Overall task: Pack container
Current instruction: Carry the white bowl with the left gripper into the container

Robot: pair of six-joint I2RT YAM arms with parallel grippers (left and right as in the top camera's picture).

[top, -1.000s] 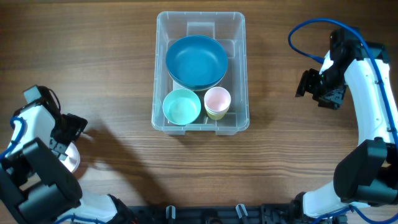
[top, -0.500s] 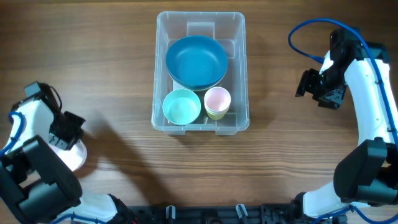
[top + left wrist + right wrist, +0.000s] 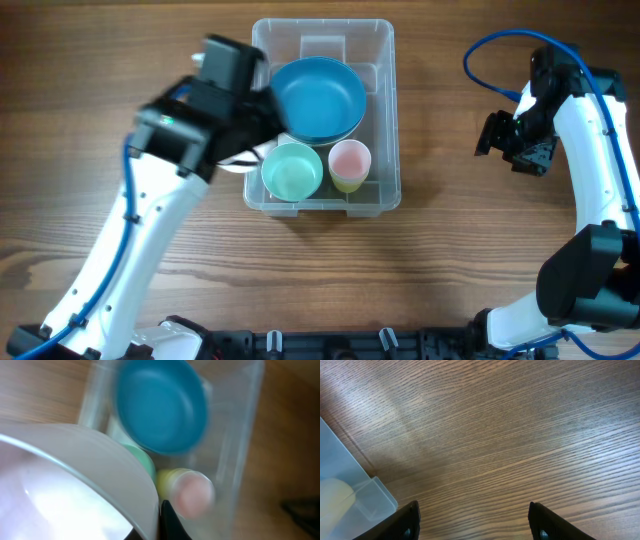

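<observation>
The clear container [image 3: 386,120] stands at the table's back middle. Inside it are a large blue bowl [image 3: 318,95], a mint green bowl [image 3: 292,172] and a pink cup [image 3: 349,160]. My left arm reaches over the container's left wall, and a white bowl [image 3: 238,163] peeks out beneath it. In the left wrist view my left gripper [image 3: 159,521] is shut on the white bowl's [image 3: 65,490] rim, above the green bowl [image 3: 143,460] and pink cup [image 3: 194,492]. My right gripper [image 3: 475,520] is open and empty over bare wood, right of the container [image 3: 345,477].
Wooden table all round. My right arm [image 3: 600,150] stands at the right edge with a blue cable looping above it. The left arm's links cross the front-left of the table diagonally.
My left gripper shut on the white bowl at the front-left and swung it up and right to the container's left wall. The right arm stayed still.
</observation>
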